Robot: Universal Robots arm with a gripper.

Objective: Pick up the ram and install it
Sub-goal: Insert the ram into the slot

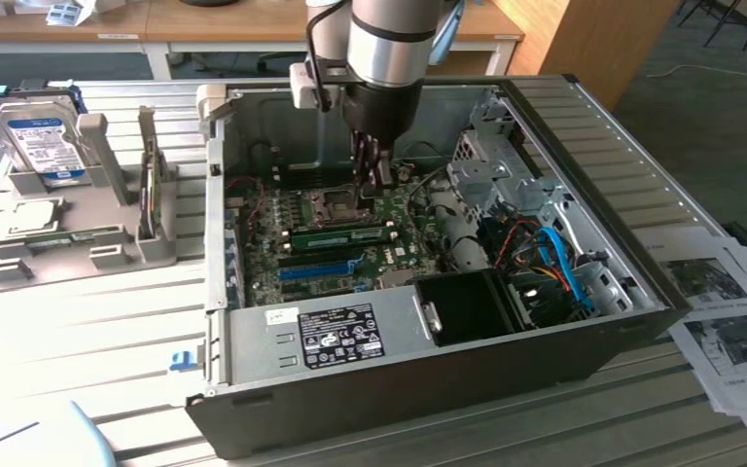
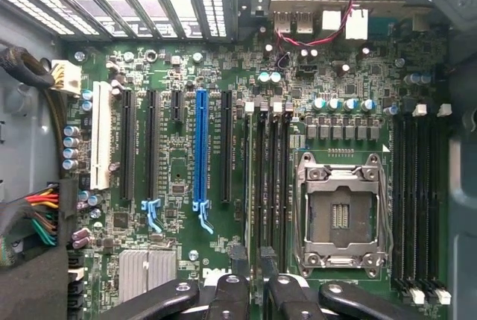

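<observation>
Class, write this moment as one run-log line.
gripper: inside case, near socket | ram: on board, between socket and blue slot

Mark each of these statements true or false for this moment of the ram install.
1. The ram stands on the motherboard between the CPU socket and the blue slot. True.
2. The gripper holds the ram up outside the case. False: it hangs inside the case over the motherboard, and the ram is down on the board.
3. A cooler covers the CPU socket. False: the socket is bare.
4. A hard drive stands in a rack on the exterior view's left of the case. True.
</observation>
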